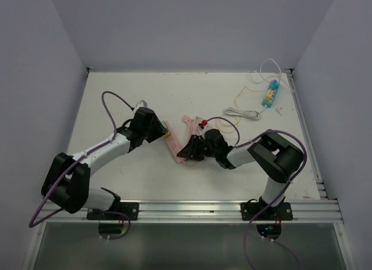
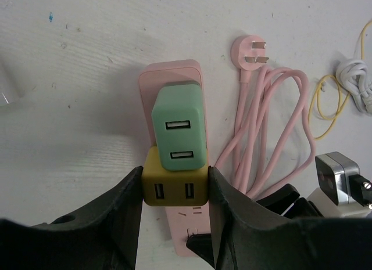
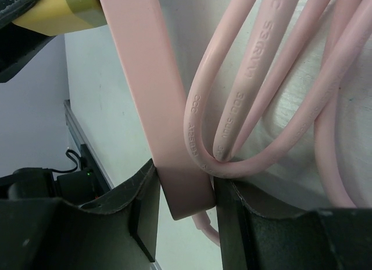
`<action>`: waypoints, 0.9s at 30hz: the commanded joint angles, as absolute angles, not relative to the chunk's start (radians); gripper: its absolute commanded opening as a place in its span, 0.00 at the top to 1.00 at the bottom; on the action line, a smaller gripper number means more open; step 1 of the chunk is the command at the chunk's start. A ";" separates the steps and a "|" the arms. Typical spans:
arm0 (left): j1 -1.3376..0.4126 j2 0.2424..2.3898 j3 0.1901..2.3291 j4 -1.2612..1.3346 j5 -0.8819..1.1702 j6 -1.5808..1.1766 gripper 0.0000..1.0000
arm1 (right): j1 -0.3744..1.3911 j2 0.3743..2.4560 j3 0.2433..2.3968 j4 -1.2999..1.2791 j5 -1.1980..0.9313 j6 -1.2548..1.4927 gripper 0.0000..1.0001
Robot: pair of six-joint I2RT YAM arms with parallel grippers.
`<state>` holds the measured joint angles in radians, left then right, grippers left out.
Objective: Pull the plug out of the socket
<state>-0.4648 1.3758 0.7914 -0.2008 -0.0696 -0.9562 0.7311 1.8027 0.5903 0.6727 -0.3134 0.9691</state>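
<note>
A pink socket strip (image 1: 173,145) lies mid-table. In the left wrist view a green plug (image 2: 179,128) and a yellow plug (image 2: 176,186) sit side by side on the strip (image 2: 174,72). My left gripper (image 2: 176,191) is shut on the yellow plug, one finger on each side of it (image 1: 166,132). My right gripper (image 3: 186,200) is shut on the strip's near end (image 3: 145,96), and a loop of the pink cord (image 3: 256,107) presses against its right finger. From above, the right gripper (image 1: 185,155) is at the strip's near end and the left gripper (image 1: 161,132) at its far end.
The strip's coiled pink cord (image 2: 273,119) and its own pink plug (image 2: 250,52) lie to the right. A bundled white cable (image 2: 343,183) sits beside the cord. A blue-and-yellow device (image 1: 269,93) with white and yellow wires is at the back right. An aluminium rail (image 1: 192,209) runs along the near edge.
</note>
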 commanded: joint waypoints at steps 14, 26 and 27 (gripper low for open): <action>-0.578 1.382 0.989 -0.311 -0.305 -0.969 1.00 | 0.706 1.821 0.546 0.120 0.135 1.066 1.00; -0.442 1.299 0.850 -0.152 -0.046 -0.976 1.00 | 0.703 1.819 0.534 0.137 0.126 1.074 1.00; -0.448 1.299 0.847 -0.158 -0.049 -0.977 1.00 | 0.703 1.821 0.535 0.140 0.124 1.077 1.00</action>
<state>-0.4320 1.3403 0.8589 -0.2405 -0.0856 -0.9840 0.7261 1.7329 0.6022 0.5179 -0.0948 1.1015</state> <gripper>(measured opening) 0.464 0.410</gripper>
